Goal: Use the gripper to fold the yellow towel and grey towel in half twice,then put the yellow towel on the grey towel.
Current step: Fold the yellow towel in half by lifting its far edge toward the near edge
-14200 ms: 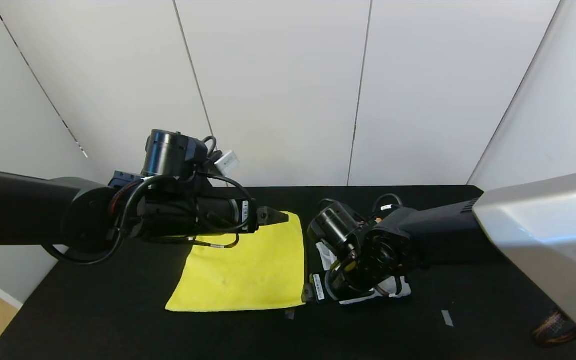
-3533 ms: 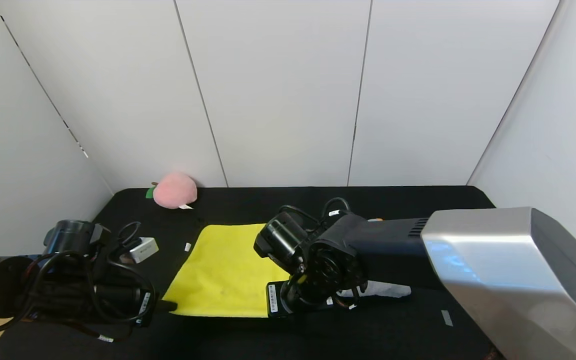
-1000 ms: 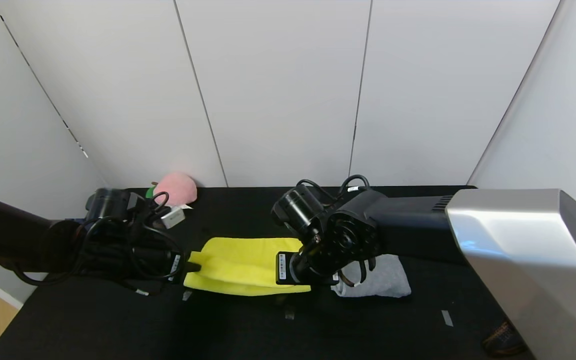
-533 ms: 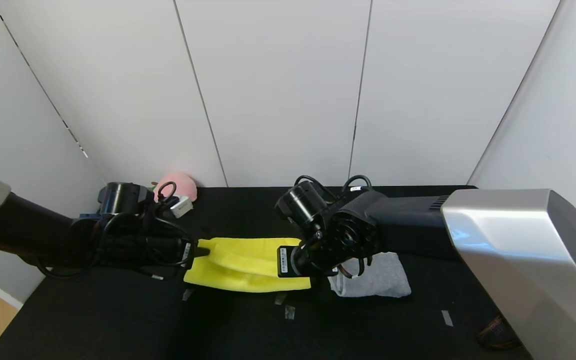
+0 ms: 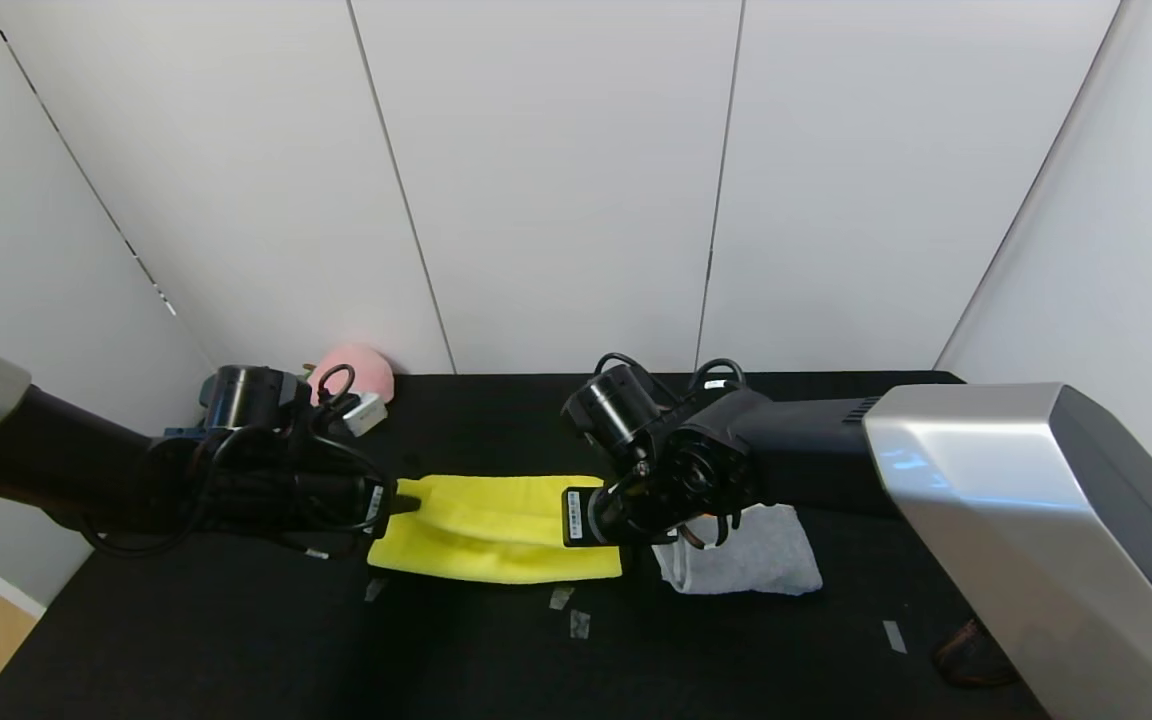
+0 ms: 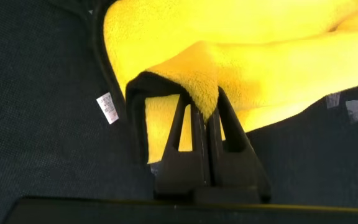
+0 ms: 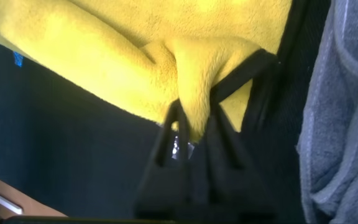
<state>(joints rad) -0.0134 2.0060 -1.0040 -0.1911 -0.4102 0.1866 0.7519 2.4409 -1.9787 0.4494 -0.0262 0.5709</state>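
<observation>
- Yellow towel (image 5: 496,530): you have it lying on the black table (image 5: 236,650) as a long folded strip, stretched crosswise between your two grippers, roughly in the middle of the table.
- Your left gripper (image 5: 404,503) sits at the towel's left end. In the left wrist view its fingers (image 6: 188,134) are pressed together on a pinched-up corner of the yellow towel (image 6: 260,68), with the dark edging looped around them.
- Your right gripper (image 7: 188,134) is at the towel's right end, low over the table. In the right wrist view a fold of the yellow towel (image 7: 135,56) runs down between its fingers (image 7: 166,140); the fingers look close together around the cloth, but you cannot tell from these views how firmly they hold it.
- Both held corners are raised a little, so the strip puckers between them; its near edge rests on the table.
- Grey towel (image 5: 751,555): you can see it as a small folded bundle just to the right of the yellow one, partly under your right wrist. In the right wrist view it fills one side, just beside the yellow towel's dark edge.
- A white tag (image 6: 106,107) lies on the table beside the left gripper.
- A pink plush peach (image 5: 356,368) sits at the far left of the table against the wall, behind your left arm.
- A few pale tape marks (image 5: 576,622) show on the table in front of the yellow towel.
</observation>
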